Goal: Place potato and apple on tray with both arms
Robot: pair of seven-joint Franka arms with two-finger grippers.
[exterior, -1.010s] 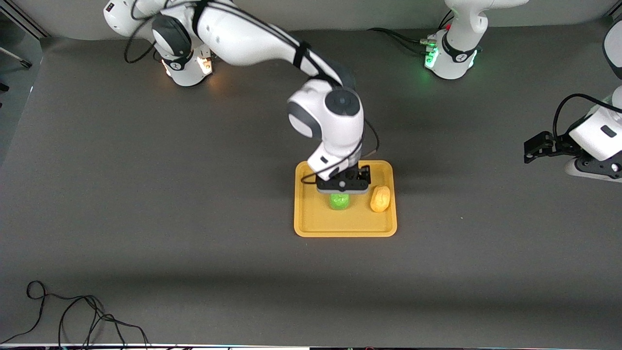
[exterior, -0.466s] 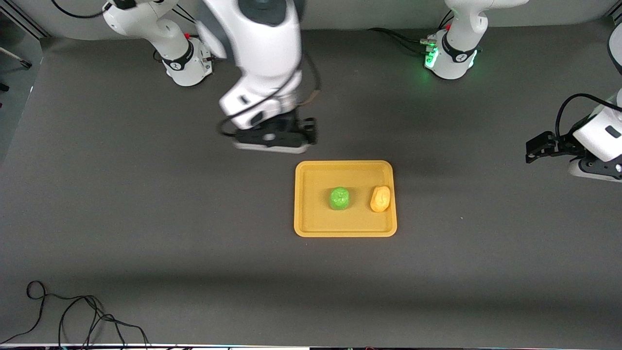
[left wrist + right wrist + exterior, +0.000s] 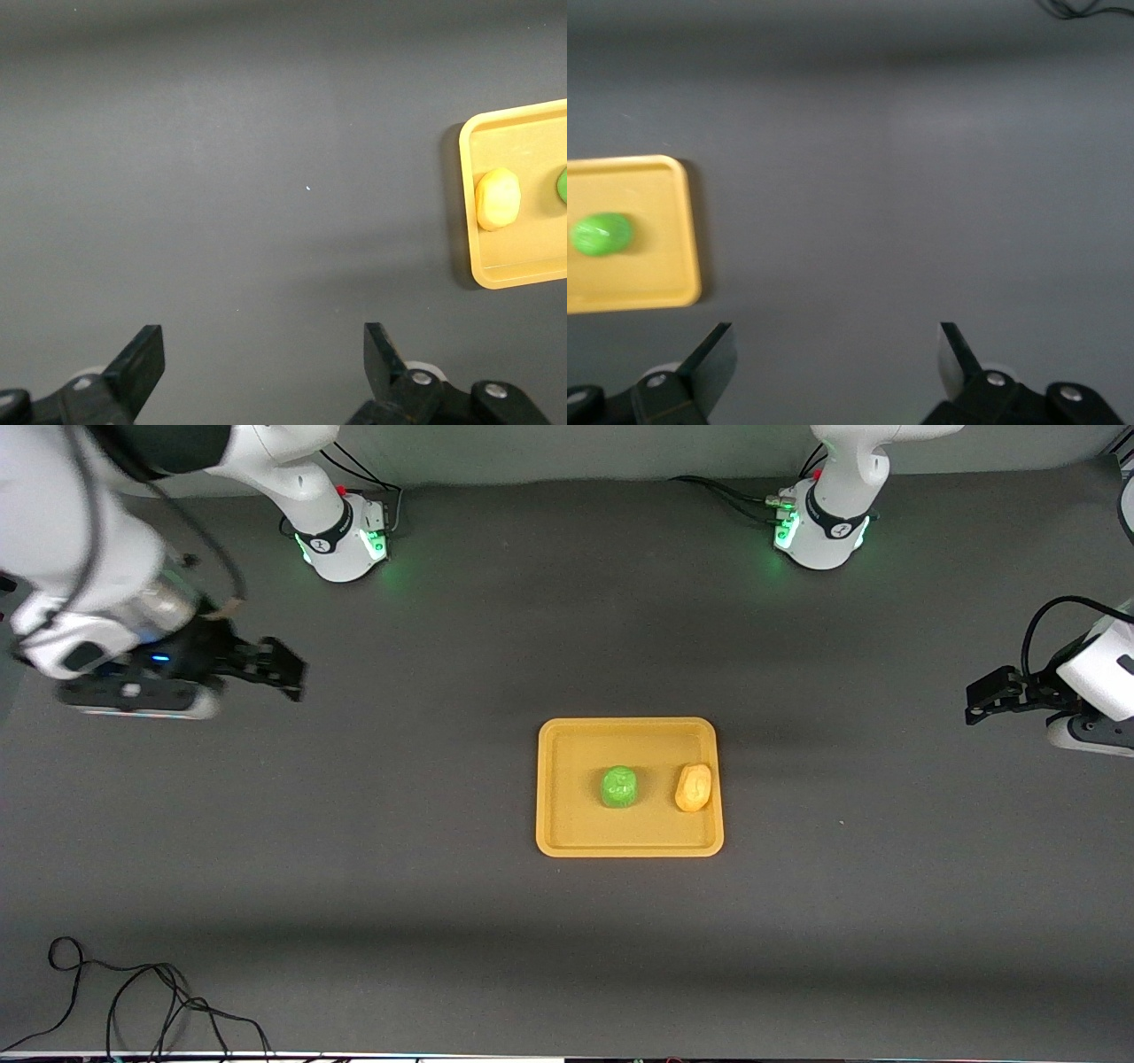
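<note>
The yellow-orange tray lies in the middle of the table. The green apple and the yellow-orange potato both rest on it, the potato toward the left arm's end. My right gripper is open and empty, up over bare table at the right arm's end. My left gripper is open and empty, over the table's edge at the left arm's end. The left wrist view shows the tray, the potato and a sliver of the apple. The right wrist view shows the tray and the apple.
A black cable lies coiled on the table near the front camera's edge at the right arm's end. Both arm bases stand along the edge farthest from the front camera.
My right gripper let go of the apple on the tray, rose, and swung away to the right arm's end of the table. The left arm barely moved.
</note>
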